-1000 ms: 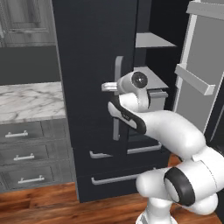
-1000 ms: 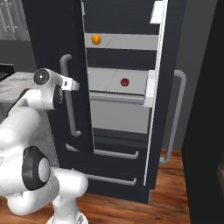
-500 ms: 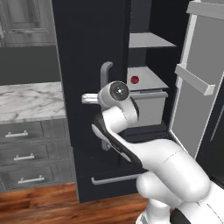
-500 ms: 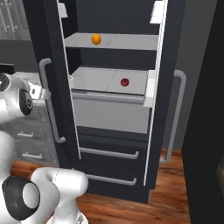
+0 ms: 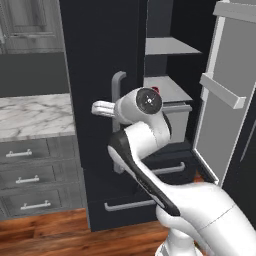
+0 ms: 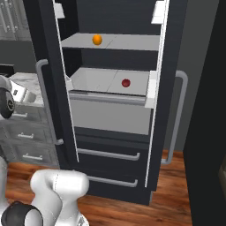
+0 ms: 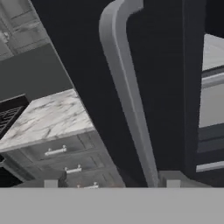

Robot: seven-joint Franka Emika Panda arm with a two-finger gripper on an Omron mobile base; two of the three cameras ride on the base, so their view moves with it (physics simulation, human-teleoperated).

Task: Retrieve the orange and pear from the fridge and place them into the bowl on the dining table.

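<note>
Tool [image 7: 111, 183] open, jaws spread with nothing gripped, the left door's grey bar handle [image 7: 127, 96] rising just ahead between the fingertips [image 7: 51, 183]. Fridge [image 6: 110, 88] standing with both doors swung wide. Orange [image 6: 97, 39] on the upper shelf [image 6: 132, 43], well beyond the tool and to its right; small red round object [image 6: 126, 82] on the shelf below. Marble-topped counter [image 7: 48, 118] with drawers off to the tool's left.

Marble counter [image 5: 30, 114], small red ball [image 6: 126, 82]
</note>
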